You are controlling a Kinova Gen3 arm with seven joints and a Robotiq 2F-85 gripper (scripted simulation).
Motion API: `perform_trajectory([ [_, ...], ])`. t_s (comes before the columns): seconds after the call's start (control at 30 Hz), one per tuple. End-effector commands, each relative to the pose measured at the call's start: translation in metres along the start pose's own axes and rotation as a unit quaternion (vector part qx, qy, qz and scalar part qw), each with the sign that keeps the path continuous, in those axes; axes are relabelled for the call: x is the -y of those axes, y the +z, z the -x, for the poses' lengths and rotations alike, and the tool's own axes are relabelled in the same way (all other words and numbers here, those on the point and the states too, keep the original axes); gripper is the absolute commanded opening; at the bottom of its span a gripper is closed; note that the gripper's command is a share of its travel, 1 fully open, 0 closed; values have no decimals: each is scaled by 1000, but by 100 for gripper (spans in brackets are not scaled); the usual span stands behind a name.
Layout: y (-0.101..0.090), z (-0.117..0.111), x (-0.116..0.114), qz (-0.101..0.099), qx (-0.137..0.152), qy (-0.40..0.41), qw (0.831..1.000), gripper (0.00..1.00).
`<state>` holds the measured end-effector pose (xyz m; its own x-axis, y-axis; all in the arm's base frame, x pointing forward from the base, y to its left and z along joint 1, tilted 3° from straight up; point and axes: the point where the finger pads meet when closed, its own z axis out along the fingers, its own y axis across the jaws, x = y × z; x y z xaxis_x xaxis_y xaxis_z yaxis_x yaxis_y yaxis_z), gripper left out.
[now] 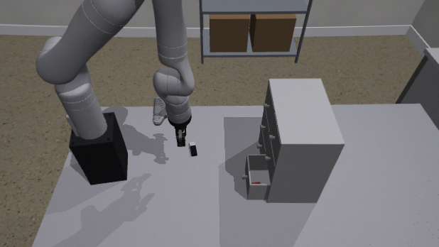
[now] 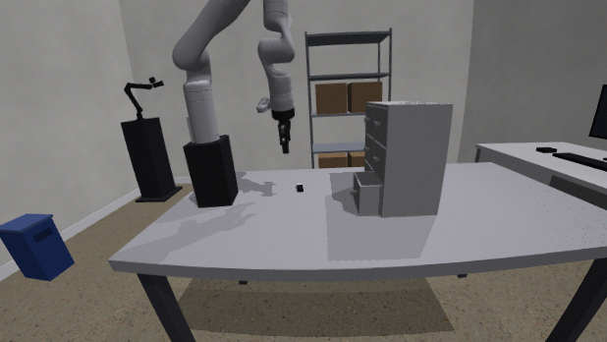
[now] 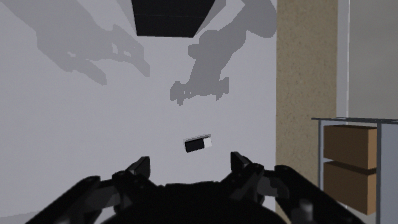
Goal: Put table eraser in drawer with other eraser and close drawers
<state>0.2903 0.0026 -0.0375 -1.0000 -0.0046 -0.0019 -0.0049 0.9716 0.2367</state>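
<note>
Top view: we are holding the end effector (image 1: 180, 143) (image 2: 285, 149) (image 3: 190, 162) above the counter (image 1: 199, 220) (image 2: 275, 236) (image 3: 75, 130), beside the black-and-white eraser (image 1: 193, 149) (image 2: 300, 188) (image 3: 196, 144). One small grey chest of drawers (image 1: 302, 113) (image 2: 414, 162) is standing to one side, its bottom drawer (image 1: 258, 191) (image 2: 369, 199) standing partly out; a red item (image 1: 256, 183) is showing inside, its kind too small to tell. We are judging this to be the drawer meant, though we are not seeing a like eraser in it.

Exterior view: the eraser is lying on the counter, well apart from the chest; the fingers are hanging well above it. The other drawers are sitting in the chest.

Wrist view: the end effector is standing fully open, holding nothing. The eraser is lying ahead of the fingers, its length running roughly from one fingertip toward the other. For the pick, we are favouring a turn of about a quarter, so that the pads are closing across the narrow sides, then centring, a straight, slow descent and a gentle closing. Coming down off-centre could be nudging or tipping it.

Markings: we are finding no brand, label or writing legible on eraser or chest.
</note>
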Motion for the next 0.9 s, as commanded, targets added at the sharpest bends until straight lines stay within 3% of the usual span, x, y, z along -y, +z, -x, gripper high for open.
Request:
perform_trajectory([
  [0.0, 10, -5, -2, 20, 12, 8, 1000, 100],
  [0.23, 32, 10, -32, 90, 60, 3, 994, 100],
  [0.43, 45, 33, -45, 129, 128, 0, 983, 100],
  [0.5, 45, 33, -45, 129, 128, 0, 983, 100],
  [0.67, 50, 55, -43, 138, 195, -2, 971, 100],
  [0.87, 52, 80, -24, 116, 276, -4, 954, 100],
])
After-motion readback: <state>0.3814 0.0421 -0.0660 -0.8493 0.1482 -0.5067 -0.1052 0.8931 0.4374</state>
